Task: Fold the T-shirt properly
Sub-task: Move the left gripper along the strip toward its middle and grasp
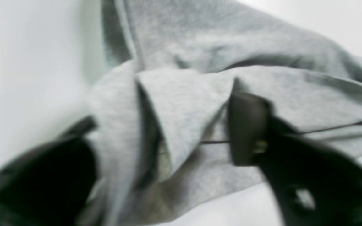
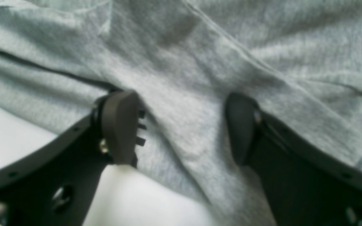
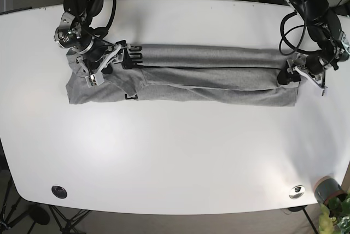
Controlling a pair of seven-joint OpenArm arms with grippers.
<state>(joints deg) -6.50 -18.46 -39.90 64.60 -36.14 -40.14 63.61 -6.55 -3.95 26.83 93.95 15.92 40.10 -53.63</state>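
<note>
Base view shows you the grey T-shirt point(image 3: 186, 75) lying as a long band across the white table point(image 3: 175, 157), its long sides already turned in, one arm at each end. Your left gripper point(image 3: 288, 76) sits at the end on that view's right; in its wrist view the fingers point(image 1: 247, 125) stand apart with a bunched fold of cloth between them, so I judge it not clamped, though blur makes any contact uncertain. Your right gripper point(image 3: 104, 64) is at the other end, and its wrist view shows the pads point(image 2: 119, 125) spread wide over flat fabric, pinching nothing. The risk from here, as I judge it, is an uneven pinch: if you close on the top layer only, the turned-in sides could slide open when you lift. If one arm rises or travels ahead of the other, the band may twist and the ends will not meet squarely. At the left end the cloth is already rumpled, so closing there could lock in that crease.
</note>
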